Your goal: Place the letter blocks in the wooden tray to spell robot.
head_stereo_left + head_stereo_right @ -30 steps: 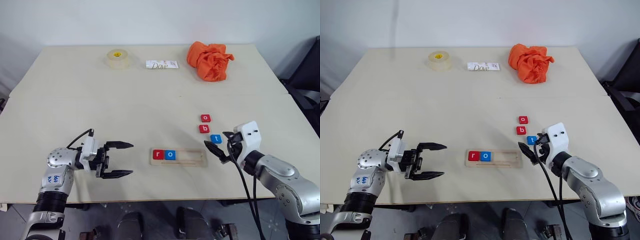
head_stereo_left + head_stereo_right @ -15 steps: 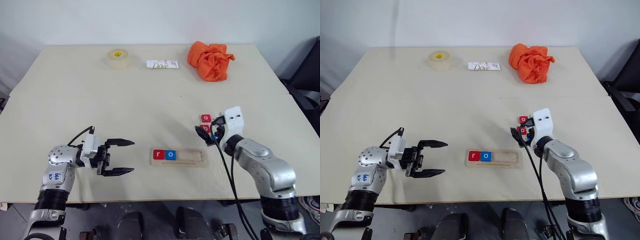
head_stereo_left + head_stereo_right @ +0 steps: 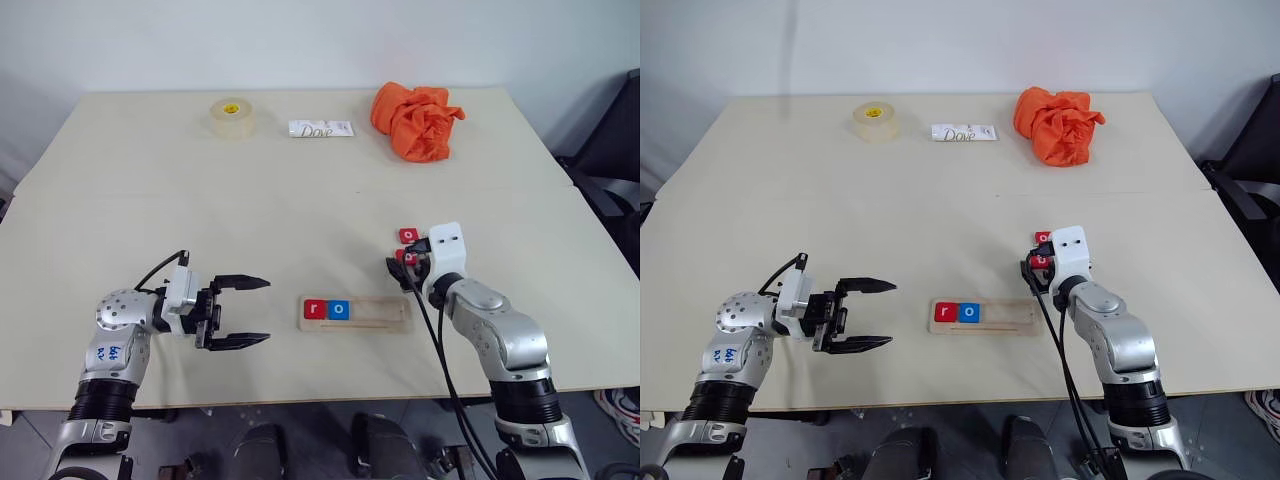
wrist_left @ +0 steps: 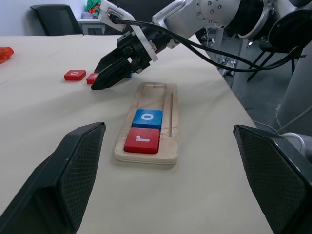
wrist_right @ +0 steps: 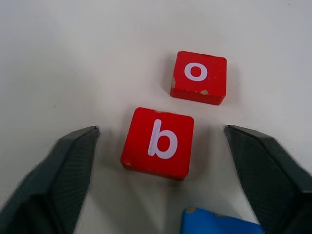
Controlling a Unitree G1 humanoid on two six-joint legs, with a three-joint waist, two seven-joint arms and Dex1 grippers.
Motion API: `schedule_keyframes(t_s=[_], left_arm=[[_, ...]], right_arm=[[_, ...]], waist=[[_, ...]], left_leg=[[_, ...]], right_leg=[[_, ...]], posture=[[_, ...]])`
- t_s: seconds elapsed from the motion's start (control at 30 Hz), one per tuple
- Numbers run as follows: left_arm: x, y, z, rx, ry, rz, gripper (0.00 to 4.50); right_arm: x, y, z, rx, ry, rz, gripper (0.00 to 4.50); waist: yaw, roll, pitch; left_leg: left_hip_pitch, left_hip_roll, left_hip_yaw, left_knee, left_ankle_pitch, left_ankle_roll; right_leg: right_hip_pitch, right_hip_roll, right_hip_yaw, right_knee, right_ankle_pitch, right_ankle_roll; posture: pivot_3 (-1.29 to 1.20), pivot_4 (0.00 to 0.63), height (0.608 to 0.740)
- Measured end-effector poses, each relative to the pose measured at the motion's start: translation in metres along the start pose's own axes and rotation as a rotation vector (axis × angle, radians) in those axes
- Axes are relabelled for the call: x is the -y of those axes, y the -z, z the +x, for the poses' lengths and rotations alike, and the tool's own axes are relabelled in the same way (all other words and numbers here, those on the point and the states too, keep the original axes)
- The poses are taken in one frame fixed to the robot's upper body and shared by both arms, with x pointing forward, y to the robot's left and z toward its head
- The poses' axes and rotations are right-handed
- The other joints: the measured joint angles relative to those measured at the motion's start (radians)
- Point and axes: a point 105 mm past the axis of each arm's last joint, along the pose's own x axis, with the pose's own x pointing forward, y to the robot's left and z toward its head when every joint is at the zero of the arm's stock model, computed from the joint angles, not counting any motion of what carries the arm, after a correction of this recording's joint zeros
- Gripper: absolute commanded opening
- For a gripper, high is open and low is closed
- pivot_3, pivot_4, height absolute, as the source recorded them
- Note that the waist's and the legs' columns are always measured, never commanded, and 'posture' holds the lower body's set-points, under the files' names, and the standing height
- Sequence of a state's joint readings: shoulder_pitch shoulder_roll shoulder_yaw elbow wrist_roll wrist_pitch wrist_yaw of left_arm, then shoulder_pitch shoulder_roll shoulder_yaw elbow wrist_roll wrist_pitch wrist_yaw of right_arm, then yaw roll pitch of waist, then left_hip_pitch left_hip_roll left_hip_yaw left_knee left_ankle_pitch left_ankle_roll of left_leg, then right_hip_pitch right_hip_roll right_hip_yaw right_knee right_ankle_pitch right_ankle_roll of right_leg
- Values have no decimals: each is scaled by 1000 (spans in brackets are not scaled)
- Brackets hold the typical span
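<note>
Red r and blue o already sit at the wooden tray's (image 3: 356,313) left end, so I'm fetching the b block (image 5: 158,142). My right gripper (image 5: 161,185) is spread, unclenched, straddling it right of the table's (image 3: 300,210) centre; next, pinch and lift. Left gripper (image 3: 243,312) hangs open.

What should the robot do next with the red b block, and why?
Probably close the right tool on the red b block and lift it. The wooden tray already holds r and o, so b comes next, and the b lies between the tool's open fingers, not yet gripped.
</note>
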State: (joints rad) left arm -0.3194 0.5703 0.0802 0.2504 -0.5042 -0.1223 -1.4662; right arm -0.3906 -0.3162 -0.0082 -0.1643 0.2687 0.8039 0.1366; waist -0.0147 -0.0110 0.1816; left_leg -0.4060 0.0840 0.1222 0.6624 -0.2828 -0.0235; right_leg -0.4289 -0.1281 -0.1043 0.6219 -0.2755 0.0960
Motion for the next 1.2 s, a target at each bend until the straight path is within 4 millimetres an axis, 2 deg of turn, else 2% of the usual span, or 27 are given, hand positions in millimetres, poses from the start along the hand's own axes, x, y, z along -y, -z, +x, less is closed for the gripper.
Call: schedule_keyframes(t_s=[0.17, 0.2, 0.37, 0.47, 0.53, 0.7, 0.83, 0.97, 1.13, 1.2], left_arm=[[0, 0, 0, 1, -1, 1, 4500], [0, 0, 0, 2, -1, 1, 4500], [0, -2, -5, 5, 0, 5, 4500], [-2, 1, -9, 4, -12, -11, 4500], [-4, 5, -14, -5, -29, -14, 4500], [-7, 17, -22, -34, -66, -23, 4500], [-8, 25, -19, -55, -48, -34, 4500], [-8, 29, -15, -63, -32, -34, 4500], [-8, 29, -13, -63, -26, -29, 4500], [-8, 29, -13, -63, -26, -27, 4500]], right_arm=[[-2, -1, 2, 8, -5, 2, 1498], [-2, -2, 2, 11, -3, 0, 1456], [3, -12, -7, 51, 9, 13, 1459], [3, -30, -29, 117, -4, 11, 1459], [3, -31, -48, 125, -18, -2, 1459], [2, -6, -82, 36, -49, 4, 1459], [14, 21, -103, -60, 1, 2, 1459], [15, 34, -106, -92, 21, 20, 1459], [12, 43, -97, -93, 28, 50, 1459], [12, 45, -94, -92, 34, 65, 2171]], waist=[[-5, 0, 0], [-7, 0, 0], [-13, 0, 0], [-12, 0, 0], [-12, 0, 0], [-10, 0, 0], [-9, -1, 0], [-17, -1, 0], [-13, -1, 0], [-13, -1, 0]], left_leg=[[0, 0, 0, 0, 0, 0], [0, 0, 0, 0, 0, 0], [0, 0, 0, 0, 0, 0], [0, 0, 0, -1, 0, 0], [0, 0, -1, -2, 0, 0], [0, 0, -1, -1, -1, 0], [0, 0, -1, -1, -1, 0], [1, 0, -1, -1, 0, 0], [1, 0, -1, -1, 0, 0], [0, 0, -1, -1, 0, 0]], right_leg=[[0, 0, 0, 0, 0, 0], [0, 0, 0, 0, 0, 0], [0, 0, 0, 0, 0, 0], [0, 0, 0, -1, 0, 0], [0, 0, 0, -1, 0, 0], [0, -1, 0, -2, 0, 0], [0, 0, 0, -2, 0, 0], [0, 0, 0, -1, 0, 0], [0, 0, 0, -1, 0, 0], [0, 0, 0, -2, 0, 0]], posture=[[0, 150, 740], [0, 150, 740], [0, 150, 740], [0, 150, 740], [0, 150, 740], [0, 150, 740], [0, 150, 740], [0, 150, 740], [0, 150, 740], [0, 150, 740]])
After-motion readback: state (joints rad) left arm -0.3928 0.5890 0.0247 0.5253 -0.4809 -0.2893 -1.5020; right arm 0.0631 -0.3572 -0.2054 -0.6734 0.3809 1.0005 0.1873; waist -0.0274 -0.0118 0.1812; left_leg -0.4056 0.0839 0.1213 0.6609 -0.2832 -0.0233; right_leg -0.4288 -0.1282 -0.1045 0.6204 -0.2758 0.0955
